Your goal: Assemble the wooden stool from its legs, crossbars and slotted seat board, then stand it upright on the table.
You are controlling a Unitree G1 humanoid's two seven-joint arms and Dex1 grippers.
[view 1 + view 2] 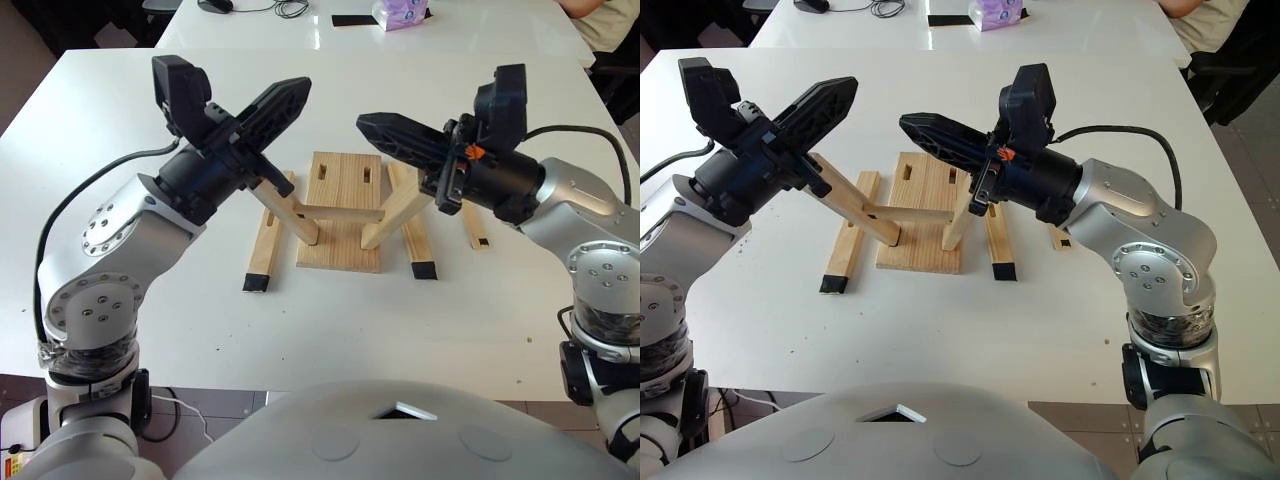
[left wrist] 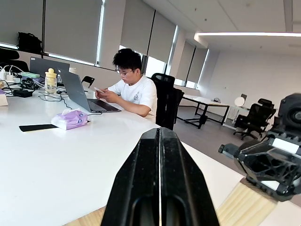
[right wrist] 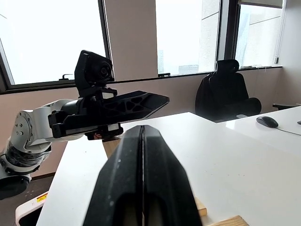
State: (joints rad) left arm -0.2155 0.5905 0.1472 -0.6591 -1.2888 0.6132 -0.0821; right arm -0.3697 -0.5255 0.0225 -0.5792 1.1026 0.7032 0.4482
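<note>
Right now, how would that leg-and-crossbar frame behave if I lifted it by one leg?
Likely stiff and light: the leg-and-crossbar frame is slim solid wood. Held by one leg, it would probably swing; the crossbar joints show no screws, so they may loosen.

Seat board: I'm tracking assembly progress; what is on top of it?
Two legs, joined by a crossbar, rest on the seat board. Two slots show; the board under the leg ends is hidden.

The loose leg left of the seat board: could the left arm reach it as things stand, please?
Probably yes: the left gripper is shut but empty. The loose leg lies uncovered below, so the way is free.
</note>
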